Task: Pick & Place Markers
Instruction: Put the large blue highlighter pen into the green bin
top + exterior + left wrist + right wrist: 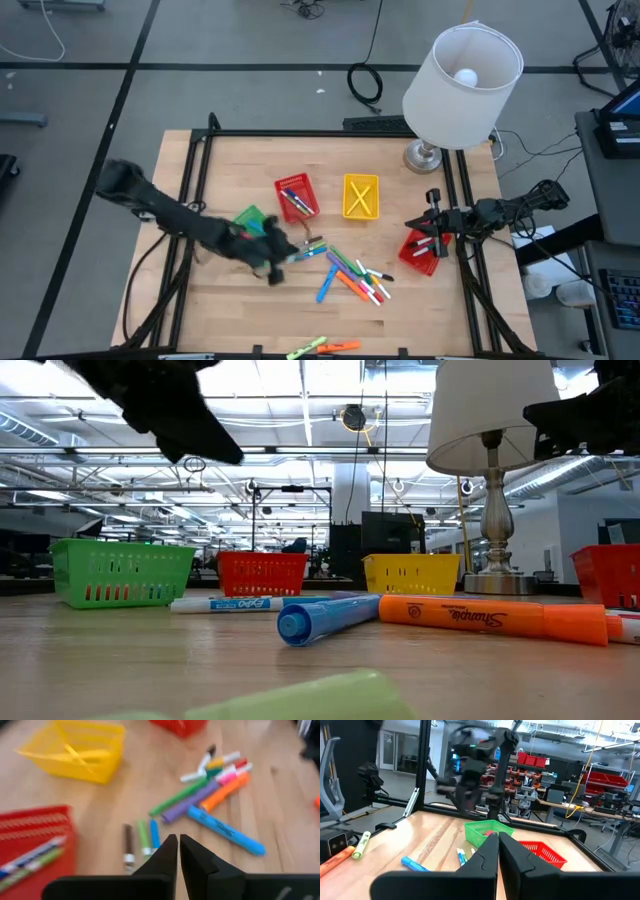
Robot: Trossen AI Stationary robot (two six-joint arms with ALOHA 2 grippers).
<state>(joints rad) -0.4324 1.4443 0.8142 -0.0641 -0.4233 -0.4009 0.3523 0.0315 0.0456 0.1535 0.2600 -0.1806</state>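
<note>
My left hand (283, 262) hangs over the counter (230, 310) beside the green basket (250, 217), pinched nearly shut, holding nothing. The markers (352, 276) lie in the middle. My right hand (418, 234), shut, waits over a red basket (420, 256).

An open-plan robotics lab: strip-lit ceiling (300, 400), workbenches (580, 810) with red parts bins (532, 759), and cables (365, 85) across the floor.

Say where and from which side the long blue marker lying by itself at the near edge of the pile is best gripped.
Probably mid-barrel, from straight above. The blue marker lies flat on the table, slightly apart from the pile, so fingers set across its barrel have bare wood on both sides. The left gripper, shut, is nearest.
</note>
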